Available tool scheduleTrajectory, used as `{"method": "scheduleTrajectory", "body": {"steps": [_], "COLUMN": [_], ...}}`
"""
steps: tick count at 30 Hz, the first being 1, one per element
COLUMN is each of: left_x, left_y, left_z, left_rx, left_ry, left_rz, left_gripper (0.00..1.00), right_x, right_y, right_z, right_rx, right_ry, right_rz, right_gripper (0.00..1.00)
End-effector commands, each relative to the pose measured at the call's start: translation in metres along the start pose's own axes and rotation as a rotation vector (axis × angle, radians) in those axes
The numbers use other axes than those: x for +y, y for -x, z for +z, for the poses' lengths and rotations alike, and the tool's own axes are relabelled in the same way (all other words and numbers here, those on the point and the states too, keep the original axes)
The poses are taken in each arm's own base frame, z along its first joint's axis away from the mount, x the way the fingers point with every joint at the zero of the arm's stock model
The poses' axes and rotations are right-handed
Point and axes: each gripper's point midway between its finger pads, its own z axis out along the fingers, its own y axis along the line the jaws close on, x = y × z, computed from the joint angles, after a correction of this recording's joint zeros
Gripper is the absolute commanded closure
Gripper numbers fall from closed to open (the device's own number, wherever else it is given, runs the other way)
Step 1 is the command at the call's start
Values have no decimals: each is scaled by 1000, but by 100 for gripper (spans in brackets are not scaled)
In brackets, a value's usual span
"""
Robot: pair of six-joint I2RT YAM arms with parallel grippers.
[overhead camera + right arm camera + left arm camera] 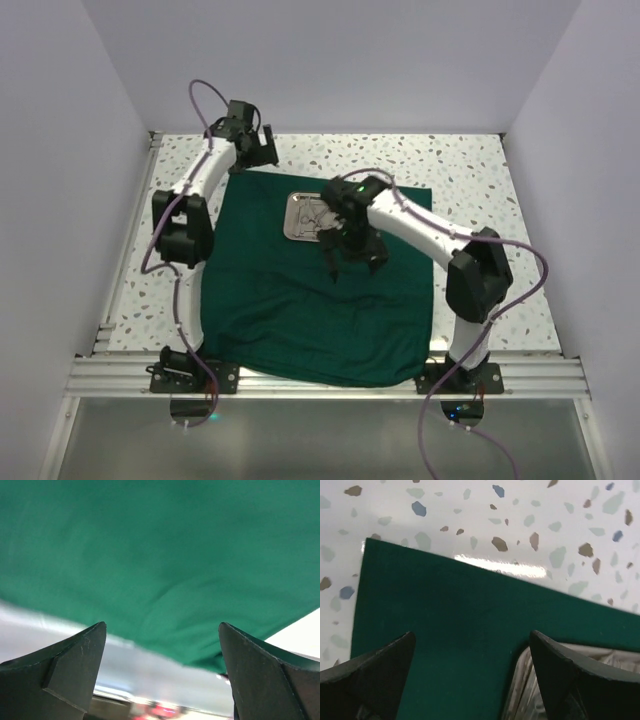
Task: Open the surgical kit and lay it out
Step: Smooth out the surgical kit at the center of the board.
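The dark green cloth wrap (310, 310) lies spread open on the speckled table. A small shiny steel tray (303, 216) sits on its far middle; thin silver shapes lie in it, too small to tell apart. My left gripper (264, 152) is open and empty above the cloth's far left corner. The left wrist view shows the gripper (471, 637), the cloth (455, 615) and the tray's edge (525, 690). My right gripper (352, 264) is open and empty, hovering over the cloth just in front of the tray. The right wrist view shows the gripper (162, 626) and mostly cloth (160, 545).
The cloth's near edge hangs slightly over the metal rail (330, 378) at the table's front. White walls enclose the table on three sides. Bare speckled tabletop (480, 180) shows at the right, the back and the left of the cloth.
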Motion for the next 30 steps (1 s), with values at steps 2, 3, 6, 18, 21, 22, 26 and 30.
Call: {"method": "scheduleTrajectory", "body": {"steps": [2, 3, 6, 18, 21, 22, 26, 30], "left_x": [9, 24, 50, 112, 116, 115, 125, 122], "left_y": [-7, -29, -48, -35, -37, -39, -44, -52], "left_z": [-67, -59, -42, 15, 27, 30, 50, 61], "left_rx": [-15, 39, 91, 150, 160, 166, 197, 220], "left_ry": [-6, 33, 109, 111, 95, 86, 77, 46], "left_rz": [70, 82, 99, -37, -48, -51, -84, -101], "left_gripper": [0, 0, 0, 1, 1, 2, 5, 24], "right_x": [-114, -131, -169, -294, -309, -312, -319, -309], "right_y": [53, 63, 95, 164, 173, 179, 186, 189], "right_z": [8, 9, 15, 42, 48, 49, 64, 84], "right_rx": [-25, -46, -57, -108, -131, -148, -139, -110], "right_ry": [-95, -138, -184, -191, -214, -215, -226, -164], "right_rz": [348, 371, 430, 733, 750, 752, 760, 770], "right_gripper": [2, 2, 2, 2, 3, 3, 4, 12]}}
